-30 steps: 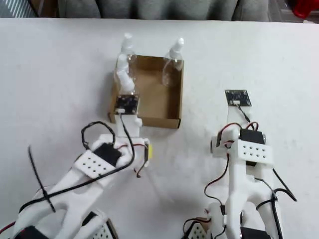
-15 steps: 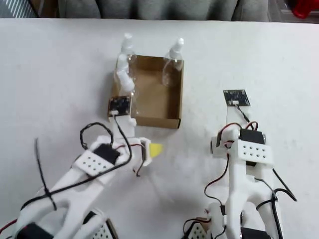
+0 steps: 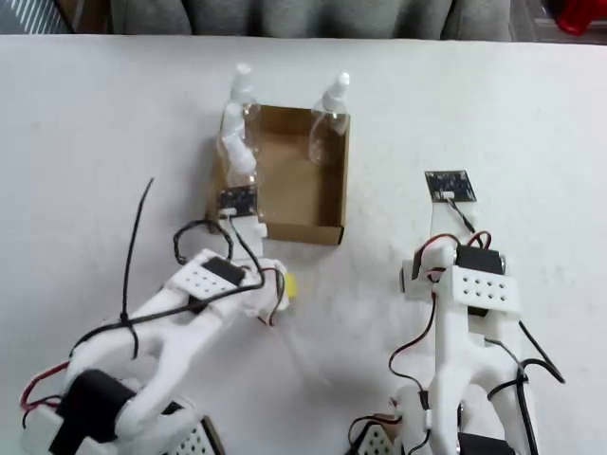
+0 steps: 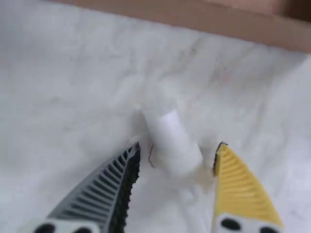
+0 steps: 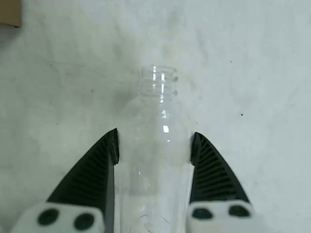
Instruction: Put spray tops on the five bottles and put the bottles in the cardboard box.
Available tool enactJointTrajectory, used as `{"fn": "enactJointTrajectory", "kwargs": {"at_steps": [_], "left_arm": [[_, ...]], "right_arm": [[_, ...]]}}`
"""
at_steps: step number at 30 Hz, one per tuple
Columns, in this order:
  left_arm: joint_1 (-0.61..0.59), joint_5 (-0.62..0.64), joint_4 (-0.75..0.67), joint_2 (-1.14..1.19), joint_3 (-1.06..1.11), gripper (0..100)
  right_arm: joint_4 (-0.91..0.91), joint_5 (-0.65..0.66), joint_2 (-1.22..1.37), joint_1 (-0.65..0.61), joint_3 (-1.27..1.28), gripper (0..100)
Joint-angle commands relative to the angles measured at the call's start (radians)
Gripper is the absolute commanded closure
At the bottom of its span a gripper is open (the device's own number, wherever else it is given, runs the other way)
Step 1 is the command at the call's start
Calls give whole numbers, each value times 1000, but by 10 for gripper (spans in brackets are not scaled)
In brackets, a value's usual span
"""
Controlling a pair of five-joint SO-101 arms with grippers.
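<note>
Left gripper open, fingers straddling the spray top, which lies on the table just beside the cardboard box. Right gripper clamped on the uncapped bottle. Four capped bottles in the box.

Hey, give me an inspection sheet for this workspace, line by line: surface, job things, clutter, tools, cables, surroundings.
Surface: white cloth over the table.
Job's things: cardboard box with four capped bottles standing in it; one uncapped bottle; one loose spray top lying on the cloth near the box.
Clutter: nothing seen.
Tools: left tool open, straddling the spray top; right tool shut on the uncapped bottle.
Cables: red and black wires loop along both arms.
Surroundings: grey upholstery and something red beyond the far edge.
</note>
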Motion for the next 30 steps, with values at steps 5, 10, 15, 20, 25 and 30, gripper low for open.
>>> {"fn": "enactJointTrajectory", "kwargs": {"at_steps": [5,10,15,20,25,30], "left_arm": [[7,63,-83,56,-74,761],[7,60,-86,53,-77,940],[5,58,-78,53,-84,950],[4,3,-20,1,-87,979],[-42,-21,71,-202,-60,980],[-165,-21,68,-387,21,980]], "right_arm": [[-15,15,-18,-5,-8,982],[-15,15,-18,-5,-6,982],[-12,15,-18,-4,-6,982],[-4,11,-28,-2,-17,982],[82,8,-28,-13,-126,982],[205,6,-28,-91,-322,982]]}}
